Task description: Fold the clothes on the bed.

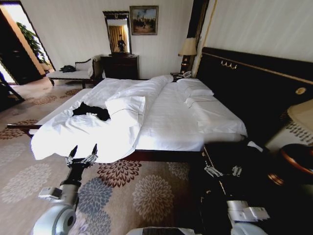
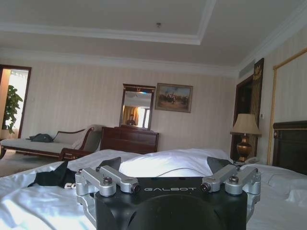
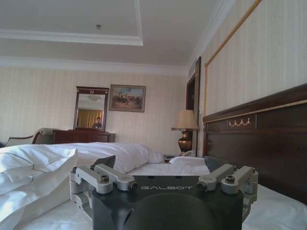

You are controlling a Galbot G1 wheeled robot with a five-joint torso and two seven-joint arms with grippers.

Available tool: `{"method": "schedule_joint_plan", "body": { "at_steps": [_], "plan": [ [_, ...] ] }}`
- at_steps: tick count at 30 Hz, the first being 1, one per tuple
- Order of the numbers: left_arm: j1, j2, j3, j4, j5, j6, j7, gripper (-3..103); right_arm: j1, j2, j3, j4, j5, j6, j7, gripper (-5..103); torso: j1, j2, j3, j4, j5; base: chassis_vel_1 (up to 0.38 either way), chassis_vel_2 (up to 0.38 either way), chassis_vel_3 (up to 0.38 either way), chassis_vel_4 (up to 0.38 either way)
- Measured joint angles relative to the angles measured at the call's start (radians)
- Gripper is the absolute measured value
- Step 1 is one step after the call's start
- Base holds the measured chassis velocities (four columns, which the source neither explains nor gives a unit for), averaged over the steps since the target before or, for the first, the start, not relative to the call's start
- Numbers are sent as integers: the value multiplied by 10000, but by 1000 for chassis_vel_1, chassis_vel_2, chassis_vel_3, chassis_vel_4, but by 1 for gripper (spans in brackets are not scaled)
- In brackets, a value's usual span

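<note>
The clothes point(image 1: 91, 111) are a crumpled black T-shirt with a bit of white lettering, lying on the white duvet at the near left part of the bed point(image 1: 171, 117). In the left wrist view the clothes point(image 2: 53, 178) show as a dark heap beyond the fingers. My left gripper point(image 1: 82, 152) is open, held above the carpet just short of the duvet's hanging edge, below the shirt. Over the dark nightstand at the bed's near right corner, my right gripper point(image 1: 222, 171) is also open, with nothing between its fingers.
A folded-back duvet ridge point(image 1: 128, 105) runs along the bed's middle, with pillows point(image 1: 194, 90) by the dark headboard point(image 1: 254, 83). A cushioned bench point(image 1: 73, 73), dresser with mirror point(image 1: 120, 63) and lamp point(image 1: 188, 49) stand at the far wall. Patterned carpet point(image 1: 137, 196) lies before the bed.
</note>
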Motion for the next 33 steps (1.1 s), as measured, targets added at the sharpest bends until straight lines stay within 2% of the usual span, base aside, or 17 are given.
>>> {"method": "schedule_joint_plan", "body": {
  "at_steps": [2,6,17,20,23,30,33],
  "plan": [
    [-10,-6,-27,-1,2,-5,8,100,-18,6,-59,20,122,-1,53,100,0,-1,-1,1,1,-137,132,147,-111],
    [-23,-8,-82,-15,34,-81,1,100,-139,-2,-401,461,1434,-425,657,100,0,0,-1,0,-2,-142,122,138,-111],
    [-94,-47,60,-37,91,-68,-62,100,-47,-117,-154,307,944,-249,498,100,-1,0,-1,0,0,-139,140,141,-137],
    [-146,-3,155,-98,-162,55,-149,100,95,-275,-95,219,761,-235,478,100,0,0,-1,0,0,-154,163,160,-154],
    [-236,87,336,-190,-653,162,-239,100,429,-718,97,-108,400,-53,297,100,1,-1,0,1,0,-149,166,156,-158],
    [470,207,229,-823,-1371,172,-211,100,799,-1051,-169,-401,850,105,328,100,2,-1,0,2,5,-156,143,142,-139],
    [570,246,129,-926,-1382,256,-239,100,877,-1072,-176,-374,879,120,386,100,0,0,0,3,3,-98,134,131,-114]
  ]
}}
